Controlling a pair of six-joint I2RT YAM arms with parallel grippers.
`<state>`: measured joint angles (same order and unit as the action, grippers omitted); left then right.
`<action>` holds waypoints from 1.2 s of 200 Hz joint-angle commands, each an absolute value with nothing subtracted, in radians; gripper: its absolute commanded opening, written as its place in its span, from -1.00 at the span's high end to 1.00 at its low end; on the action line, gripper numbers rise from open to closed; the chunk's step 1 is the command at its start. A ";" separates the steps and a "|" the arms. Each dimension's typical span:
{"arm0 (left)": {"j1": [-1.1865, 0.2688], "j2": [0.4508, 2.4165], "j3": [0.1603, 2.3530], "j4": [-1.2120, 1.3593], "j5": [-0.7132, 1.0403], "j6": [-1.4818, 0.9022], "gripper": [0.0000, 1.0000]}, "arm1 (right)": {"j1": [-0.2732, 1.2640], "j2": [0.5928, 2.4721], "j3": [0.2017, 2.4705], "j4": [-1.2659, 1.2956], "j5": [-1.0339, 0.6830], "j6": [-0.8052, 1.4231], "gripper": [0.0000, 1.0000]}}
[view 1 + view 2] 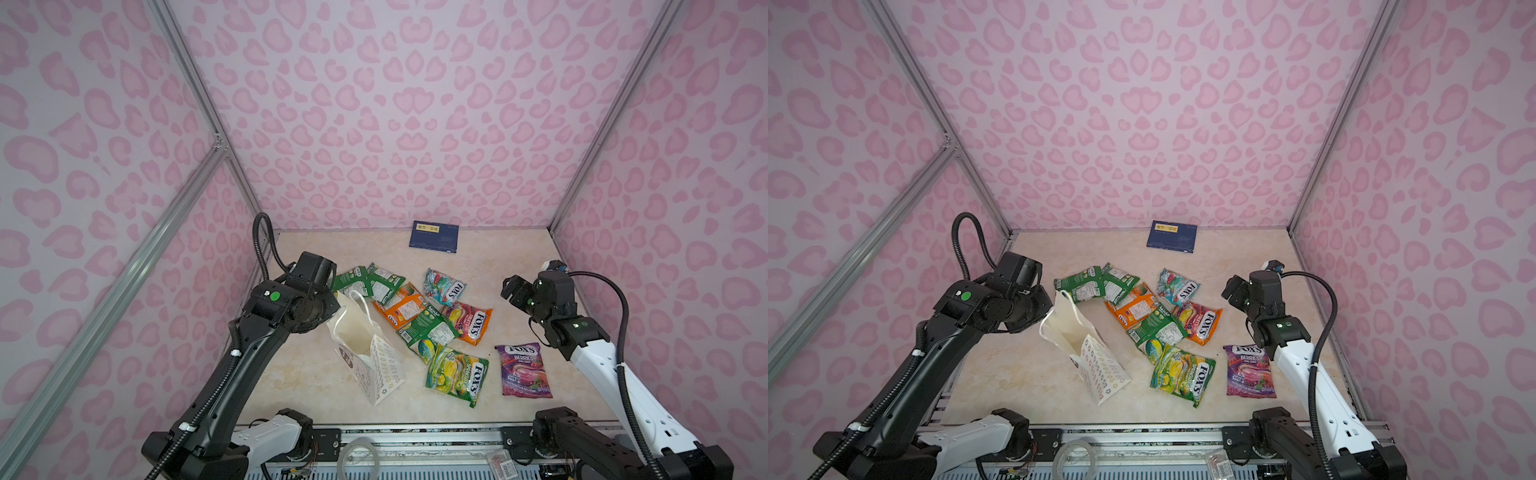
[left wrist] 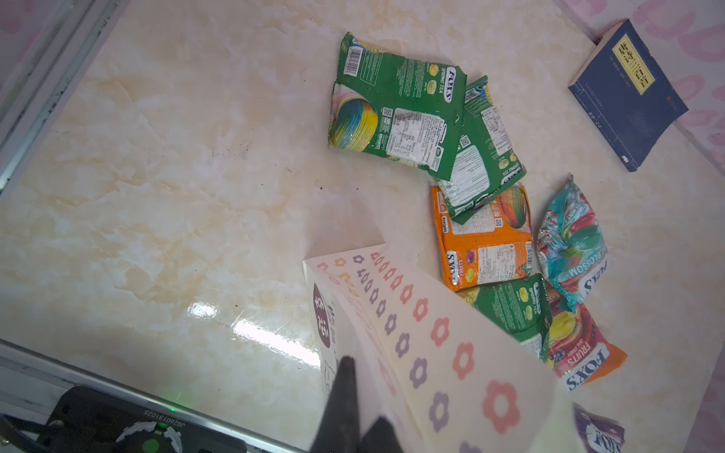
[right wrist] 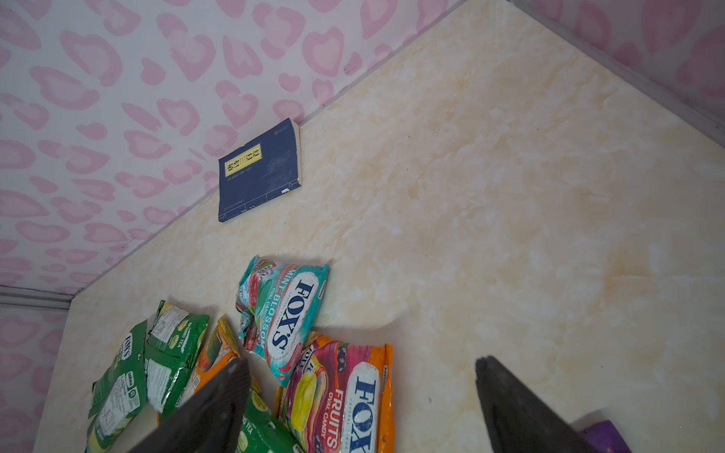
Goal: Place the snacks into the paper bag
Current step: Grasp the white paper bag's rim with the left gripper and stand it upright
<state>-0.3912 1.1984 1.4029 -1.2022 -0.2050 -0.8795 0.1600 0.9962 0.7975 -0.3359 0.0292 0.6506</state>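
Pinching the rim of the white paper bag (image 1: 376,365), the black fingers (image 2: 341,388) of the left gripper (image 2: 361,396) are pressed together on the paper. The bag leans on the cream marbled table (image 1: 299,374), mouth raised toward that gripper, base resting near the front edge. Rows of pink, purple and orange flower outlines run down its side; a dark round badge on its face carries writing too blurred to read.

All the glossy snack pouches (image 1: 428,328) lie on the table behind and to the right of the bag. Two overlapping green pouches (image 2: 396,117) show their backs, a barcode and "FOX'S SPRING TEA". An orange pouch (image 2: 486,251), also back up, reads "FOX'S FRUITS". The teal pouch (image 3: 282,313) says "FOX'S MINT BLOSSOM OVAL CANDY", and the red-yellow pouch (image 3: 341,396) "FOX'S FRUITS OVAL CANDY". A green-yellow pouch (image 1: 457,376) shows "FOX'S" face up, and a purple pouch (image 1: 524,370) marked "FOX'S BERRIES" lies just apart from the cluster.

The right gripper (image 3: 361,362) hovers near the teal and red-yellow pouches, fingers spread wide and holding nothing. A dark blue book (image 1: 434,236) with a yellow label of Chinese characters lies against the back wall
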 commanded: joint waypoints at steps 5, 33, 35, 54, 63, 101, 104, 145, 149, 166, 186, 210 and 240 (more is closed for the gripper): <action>-0.354 1.289 1.530 -1.200 -0.287 -0.777 0.94 | 0.163 0.985 0.787 -0.343 0.007 0.616 -0.85; -0.300 1.394 1.604 -1.148 -0.213 -0.692 0.94 | 0.162 0.980 0.792 -0.382 0.002 0.596 -0.89; -0.296 1.403 1.607 -1.146 -0.203 -0.687 0.94 | 0.162 0.980 0.792 -0.386 0.002 0.596 -0.90; -0.262 1.467 1.643 -1.143 -0.137 -0.646 0.94 | 0.160 0.971 0.794 -0.424 0.010 0.585 -0.92; -0.251 1.488 1.659 -1.141 -0.112 -0.625 0.94 | 0.158 0.966 0.794 -0.438 0.002 0.576 -0.93; -0.233 1.497 1.703 -1.166 -0.073 -0.611 -0.02 | 0.155 0.945 0.787 -0.475 -0.011 0.559 -0.96; -0.232 1.494 1.707 -1.169 -0.073 -0.612 -0.15 | 0.155 0.944 0.786 -0.476 -0.013 0.558 -0.96; -0.174 1.420 1.836 -1.244 -0.107 -0.619 -0.95 | 0.153 0.930 0.780 -0.479 -0.036 0.566 -0.98; -0.166 1.411 1.851 -1.252 -0.109 -0.617 -0.96 | 0.153 0.930 0.782 -0.479 -0.038 0.566 -0.98; -0.151 1.380 1.919 -1.290 -0.086 -0.595 -0.96 | 0.153 0.932 0.787 -0.479 -0.041 0.567 -0.98; -0.161 1.323 1.937 -1.298 0.020 -0.543 -0.96 | 0.155 0.938 0.793 -0.476 -0.046 0.563 -0.98; -0.255 1.260 1.908 -1.332 0.051 -0.484 -0.95 | 0.154 0.966 0.804 -0.473 -0.058 0.558 -0.98; -0.332 1.136 1.787 -1.342 0.000 -0.512 -0.95 | 0.155 1.000 0.819 -0.468 -0.084 0.561 -0.98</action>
